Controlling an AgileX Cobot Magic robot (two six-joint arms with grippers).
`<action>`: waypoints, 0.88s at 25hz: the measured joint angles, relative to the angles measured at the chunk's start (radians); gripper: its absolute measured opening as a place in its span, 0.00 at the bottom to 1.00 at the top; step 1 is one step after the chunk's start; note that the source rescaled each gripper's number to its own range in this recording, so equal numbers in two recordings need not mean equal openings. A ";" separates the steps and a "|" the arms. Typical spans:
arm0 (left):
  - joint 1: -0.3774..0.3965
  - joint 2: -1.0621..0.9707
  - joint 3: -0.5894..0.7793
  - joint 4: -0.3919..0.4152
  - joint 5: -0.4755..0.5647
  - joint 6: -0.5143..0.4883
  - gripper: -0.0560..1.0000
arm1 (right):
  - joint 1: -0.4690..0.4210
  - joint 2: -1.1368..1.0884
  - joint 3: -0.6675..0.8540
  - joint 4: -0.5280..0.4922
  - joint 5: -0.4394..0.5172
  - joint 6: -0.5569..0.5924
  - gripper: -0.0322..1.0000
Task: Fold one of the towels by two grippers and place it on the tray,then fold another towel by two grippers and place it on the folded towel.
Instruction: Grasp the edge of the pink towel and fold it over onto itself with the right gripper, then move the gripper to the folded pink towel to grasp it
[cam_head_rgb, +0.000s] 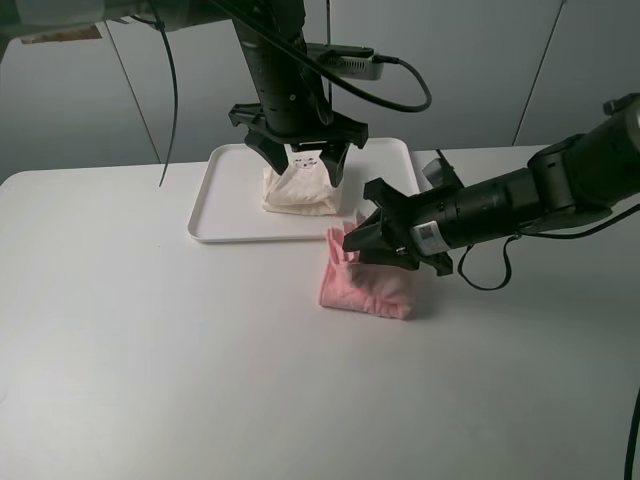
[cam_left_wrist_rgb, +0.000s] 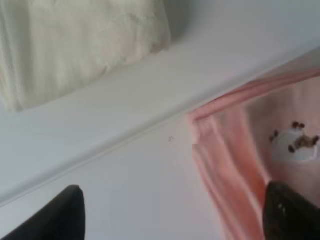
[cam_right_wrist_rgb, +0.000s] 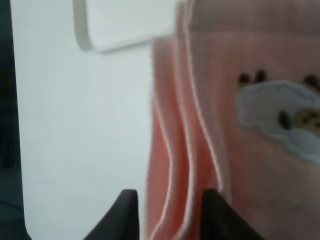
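Note:
A folded cream towel lies on the white tray. My left gripper hangs wide open and empty just above it. In the left wrist view the gripper looks down past the cream towel and the tray rim to the pink towel. The folded pink towel lies on the table just in front of the tray. My right gripper is shut on its raised far left edge. The right wrist view shows the gripper pinching the pink layers.
The tray's corner is close beside the pink towel. The white table stretches to the left and front. A black cable hangs at the back left behind the table.

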 joint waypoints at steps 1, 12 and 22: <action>0.000 0.000 0.000 0.005 0.001 0.000 0.92 | 0.005 0.000 0.000 0.002 0.005 -0.004 0.37; 0.000 0.000 0.000 0.050 0.019 0.019 0.92 | -0.002 -0.051 0.000 -0.073 -0.134 0.069 0.61; 0.000 0.000 0.000 0.051 0.019 0.037 0.92 | -0.074 -0.119 -0.042 -0.544 -0.240 0.487 0.67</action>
